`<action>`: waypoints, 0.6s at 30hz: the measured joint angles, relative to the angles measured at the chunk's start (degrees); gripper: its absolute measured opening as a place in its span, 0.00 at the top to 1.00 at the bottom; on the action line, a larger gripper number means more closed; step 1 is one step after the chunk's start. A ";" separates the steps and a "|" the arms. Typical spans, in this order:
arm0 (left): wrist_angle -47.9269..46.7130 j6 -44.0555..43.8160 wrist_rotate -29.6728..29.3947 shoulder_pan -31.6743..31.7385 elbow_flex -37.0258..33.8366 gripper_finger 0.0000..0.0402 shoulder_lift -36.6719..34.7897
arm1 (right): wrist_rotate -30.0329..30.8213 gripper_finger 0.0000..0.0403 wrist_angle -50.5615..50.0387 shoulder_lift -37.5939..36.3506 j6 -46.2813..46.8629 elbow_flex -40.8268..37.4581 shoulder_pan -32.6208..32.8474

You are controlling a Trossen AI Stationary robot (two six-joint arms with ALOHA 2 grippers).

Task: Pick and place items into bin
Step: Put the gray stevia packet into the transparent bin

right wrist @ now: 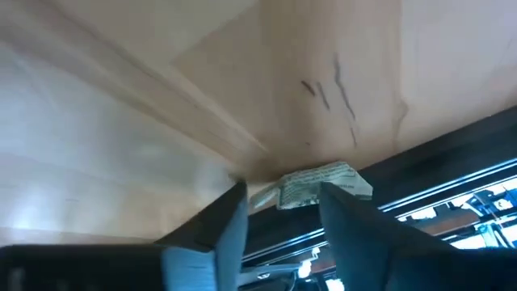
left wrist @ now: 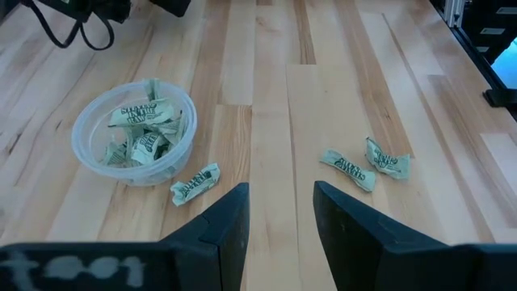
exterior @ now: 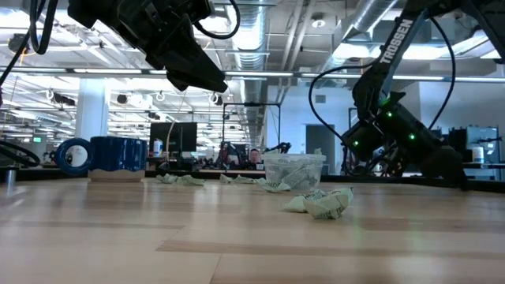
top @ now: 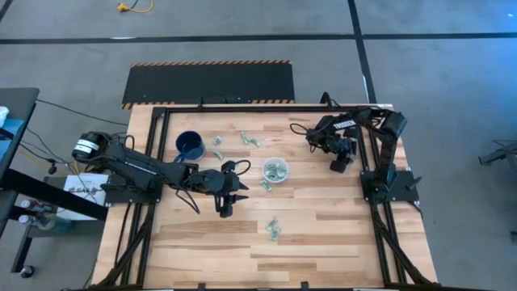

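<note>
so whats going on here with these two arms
Two robot arms are clearing small green-and-white wrapped pieces off a wooden table into a clear cup, which already holds several. The left claw hovers open and empty near the cup, with one piece beside the cup and two more farther off. The right claw is at the table's far right edge, its fingers around a piece.

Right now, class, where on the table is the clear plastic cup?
In the high view the clear plastic cup stands near the table's middle, right of the dark blue mug, with a green-and-white wrapped piece beside it.
</note>
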 joint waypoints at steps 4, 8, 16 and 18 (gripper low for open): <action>0.00 0.00 -0.02 0.00 0.00 0.68 0.00 | 0.41 0.78 0.42 0.04 0.05 -0.02 -0.02; 0.02 0.00 -0.02 0.00 0.00 0.68 0.00 | 1.07 0.90 0.79 0.05 0.22 -0.02 0.65; 0.69 0.00 -0.04 0.00 0.00 0.68 0.00 | 1.27 0.97 -0.24 -1.32 0.69 0.11 4.28; 0.93 0.00 0.00 0.00 0.00 0.68 0.00 | 1.01 0.98 -2.57 -2.00 2.28 0.83 5.78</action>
